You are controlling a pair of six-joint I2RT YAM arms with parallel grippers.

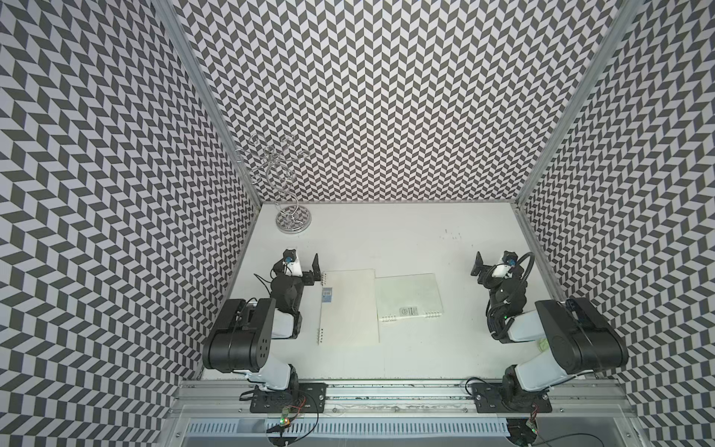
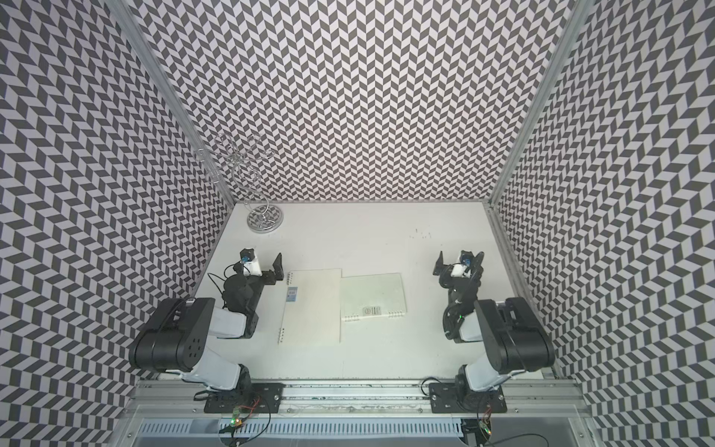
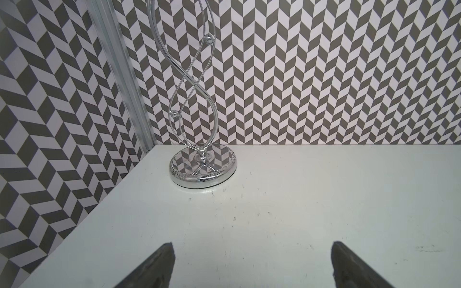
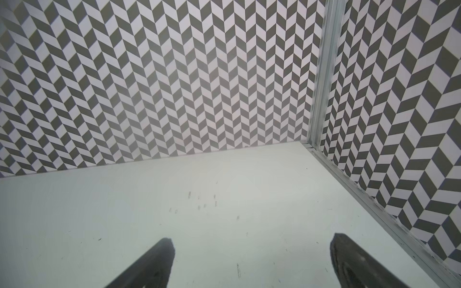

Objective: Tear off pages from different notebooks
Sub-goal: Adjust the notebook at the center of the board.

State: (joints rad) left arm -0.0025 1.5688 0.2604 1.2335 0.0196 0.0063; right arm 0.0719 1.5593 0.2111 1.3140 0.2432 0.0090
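Observation:
Two closed notebooks lie side by side mid-table in both top views. The larger notebook has a small blue label by its wire rings on the left edge. The smaller greenish notebook has a barcode label and its rings along the near edge. The pages are hidden under the covers. My left gripper stands open and empty just left of the larger notebook's far corner. My right gripper stands open and empty, well right of the smaller notebook.
A chrome wire stand on a round mirrored base stands in the far left corner. Chevron-patterned walls close the table on three sides. An aluminium rail carrying both arm bases runs along the front edge.

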